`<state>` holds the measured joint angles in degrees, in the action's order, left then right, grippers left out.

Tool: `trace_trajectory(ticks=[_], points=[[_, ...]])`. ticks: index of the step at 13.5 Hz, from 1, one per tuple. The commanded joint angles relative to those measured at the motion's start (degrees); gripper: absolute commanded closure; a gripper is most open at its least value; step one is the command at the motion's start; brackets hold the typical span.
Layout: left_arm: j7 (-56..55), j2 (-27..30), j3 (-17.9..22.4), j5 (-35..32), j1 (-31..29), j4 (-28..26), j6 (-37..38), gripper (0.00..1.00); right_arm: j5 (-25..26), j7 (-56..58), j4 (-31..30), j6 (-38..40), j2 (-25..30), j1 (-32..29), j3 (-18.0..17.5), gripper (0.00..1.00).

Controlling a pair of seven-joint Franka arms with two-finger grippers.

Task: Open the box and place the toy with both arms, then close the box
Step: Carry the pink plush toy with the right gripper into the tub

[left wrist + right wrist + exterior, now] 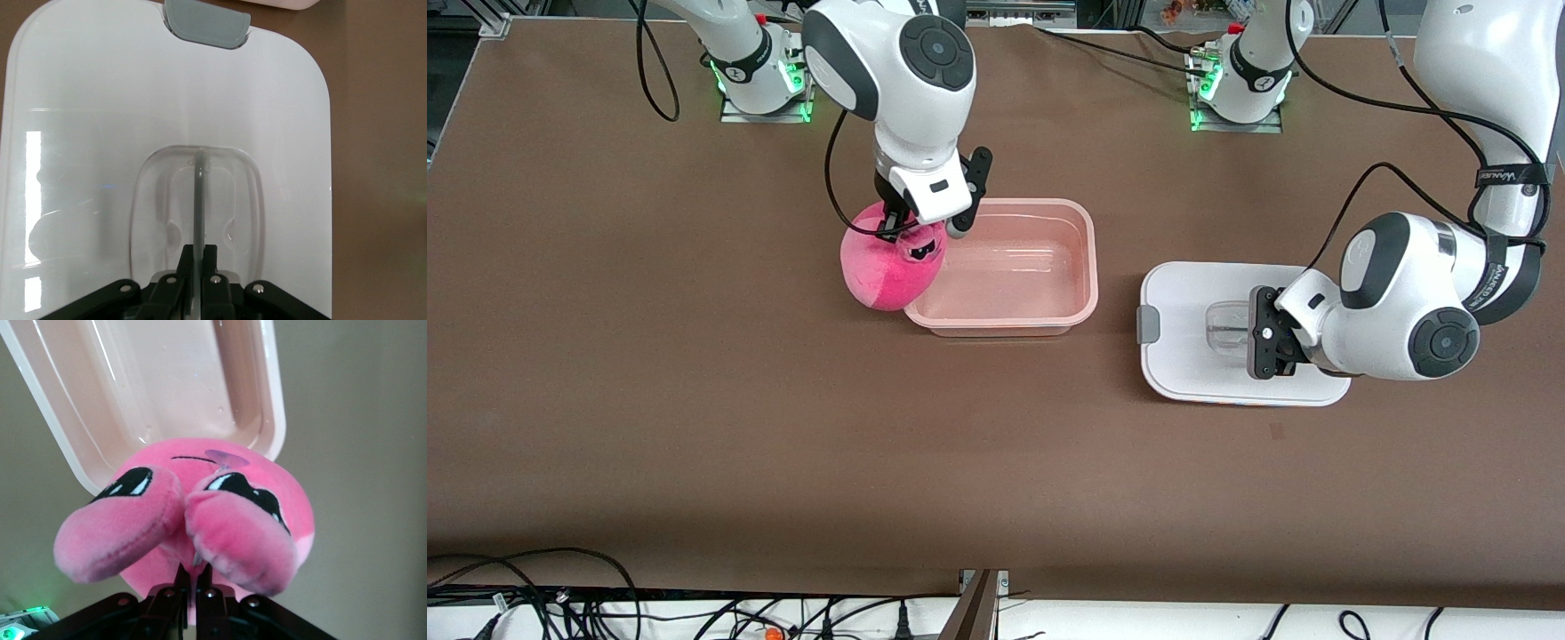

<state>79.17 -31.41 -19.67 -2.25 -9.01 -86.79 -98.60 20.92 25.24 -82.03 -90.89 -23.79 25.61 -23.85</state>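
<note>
The pale pink box [1089, 267] stands with no lid on it in the middle of the table, and its bare inside [180, 380] shows. My right gripper [894, 227] [191, 568] is shut on the hot-pink toy [885, 276] [220, 487]. The toy hangs over the box's rim at the right arm's end, partly over the table. The white lid [1192, 293] [87, 133] is held up above the table beside the box, toward the left arm's end. My left gripper [1256, 333] [200, 248] is shut on the lid's centre handle [200, 193]. A grey clip [207, 23] sits on the lid's edge that faces the box.
The two arm bases [763, 84] [1236, 89] with green lights stand along the table's edge farthest from the front camera. Black cables [560, 596] lie off the table's edge nearest to that camera. Bare brown tabletop [783, 427] surrounds the box.
</note>
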Motion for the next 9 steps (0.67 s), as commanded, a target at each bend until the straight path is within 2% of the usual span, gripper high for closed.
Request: trace_trajectory(ticks=[1,2,3,4,7,9], points=[[-0.15,-0.59,-0.11,-0.3,-0.22,1.45,1.49,1.0,2.28,-5.53,1.17,-0.34,-2.48,3.99,0.3,1.0],[-0.15,-0.67,-0.11,-0.21,-0.22,1.45,1.49,1.0,2.37,-7.99,1.17,-1.99,-3.19,5.14,0.3,1.0],[-0.24,-0.67,-0.11,-0.21,-0.22,1.45,1.49,1.0,2.37,-11.76,1.17,-3.75,-3.8,5.93,0.3,0.84],[-0.24,-0.67,-0.11,-0.21,-0.22,1.45,1.49,1.0,2.2,-16.23,1.17,-4.9,-3.98,6.03,0.3,0.01],[-0.15,-0.85,-0.11,-0.21,-0.31,1.45,1.4,1.0,0.1,-25.48,4.23,-7.37,-3.72,6.11,-0.14,0.0],[-0.15,-0.85,-0.11,-0.13,-0.31,1.45,1.4,1.0,-5.25,-26.82,7.22,-6.24,-3.02,5.94,0.03,0.0]])
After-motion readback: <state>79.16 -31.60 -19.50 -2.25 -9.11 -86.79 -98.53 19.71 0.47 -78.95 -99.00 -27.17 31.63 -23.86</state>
